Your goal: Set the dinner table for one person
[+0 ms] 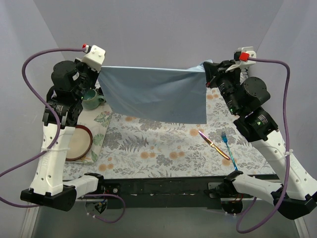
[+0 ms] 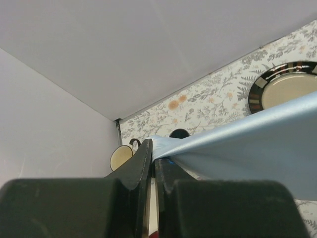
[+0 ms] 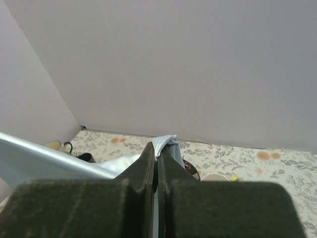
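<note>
A plain light-blue cloth mat (image 1: 156,94) hangs stretched in the air above the dinner table (image 1: 163,151), which is covered in fern-and-flower cloth. My left gripper (image 1: 100,71) is shut on the mat's left top corner (image 2: 163,146). My right gripper (image 1: 207,72) is shut on its right top corner (image 3: 166,143). A plate (image 1: 75,143) lies at the left on a small floral tray (image 1: 101,130). A green mug (image 1: 91,99) stands behind it. A knife (image 1: 214,144) and a blue fork (image 1: 228,148) lie at the right.
A second plate (image 2: 285,89) and a cup (image 2: 120,156) show under the mat in the left wrist view. Grey walls close in the back and both sides. The arm bases and a black bar (image 1: 163,186) run along the near edge.
</note>
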### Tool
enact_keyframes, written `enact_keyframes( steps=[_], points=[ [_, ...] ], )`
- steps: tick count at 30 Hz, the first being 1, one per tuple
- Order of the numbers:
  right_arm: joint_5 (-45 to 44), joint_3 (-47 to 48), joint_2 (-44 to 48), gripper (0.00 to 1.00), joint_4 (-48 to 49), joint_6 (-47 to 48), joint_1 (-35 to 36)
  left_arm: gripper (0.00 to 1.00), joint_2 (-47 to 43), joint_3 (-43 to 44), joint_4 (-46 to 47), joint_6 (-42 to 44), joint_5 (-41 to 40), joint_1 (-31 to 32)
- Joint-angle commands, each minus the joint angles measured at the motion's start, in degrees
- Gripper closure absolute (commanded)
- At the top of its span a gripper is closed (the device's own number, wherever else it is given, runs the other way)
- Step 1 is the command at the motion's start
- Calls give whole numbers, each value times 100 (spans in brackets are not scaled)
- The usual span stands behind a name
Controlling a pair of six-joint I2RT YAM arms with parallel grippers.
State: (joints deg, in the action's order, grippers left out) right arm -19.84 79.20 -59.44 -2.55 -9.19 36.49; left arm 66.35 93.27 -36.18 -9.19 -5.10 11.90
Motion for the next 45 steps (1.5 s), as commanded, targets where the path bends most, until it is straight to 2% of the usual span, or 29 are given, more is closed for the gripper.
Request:
enact_keyframes(
  steps=[1, 5, 10, 13, 17, 22, 27, 32, 33, 36, 38, 40, 45],
  points=[
    [-170, -159, 12, 99, -280, 146, -63, 100, -184, -283, -381, 216, -403, -91],
    [-240, -89, -77, 99, -580, 119, -63, 100, -175, -249, -547, 207, -360, -91],
    [-30, 244, 116, 99, -1484, 137, -63, 100, -429, -90, -1399, 172, -281, -100],
    [558, 560, 222, 99, -2327, 233, -63, 100, -754, 67, -2040, 23, 113, -91],
    [1928, 658, 512, 99, -3058, 156, -72, 100, -1351, -10, -2997, -109, 870, -91],
    [1922, 799, 1091, 99, -3884, -249, -63, 100, -1809, 50, -3544, 58, 1046, -100],
    [1852, 624, 1303, 99, -4472, -680, -63, 100, -1678, 262, -4081, 66, 1038, -92],
    [1263, 177, 874, 99, -5001, -769, -63, 100, -1467, -422, -4011, 49, 1291, -92],
    [1237, 36, 725, 99, -4984, -751, -63, 100, -1423, -859, -3958, 101, 1353, -91],
    [1315, -595, 374, 99, -4432, -576, -133, 100, -1151, -1529, -3467, 233, 1415, -100],
    [1543, -817, 22, 99, -4010, -488, -448, 100, -757, -2013, -2888, 304, 1390, -91],
    [1937, -1055, -567, 99, -3649, -417, -878, 100, -170, -2251, -2240, 304, 1346, -91],
    [1641, -1266, -1727, 99, -2498, -391, -1170, 100, 1089, -2340, -1305, 313, 1196, -100]
  ],
)
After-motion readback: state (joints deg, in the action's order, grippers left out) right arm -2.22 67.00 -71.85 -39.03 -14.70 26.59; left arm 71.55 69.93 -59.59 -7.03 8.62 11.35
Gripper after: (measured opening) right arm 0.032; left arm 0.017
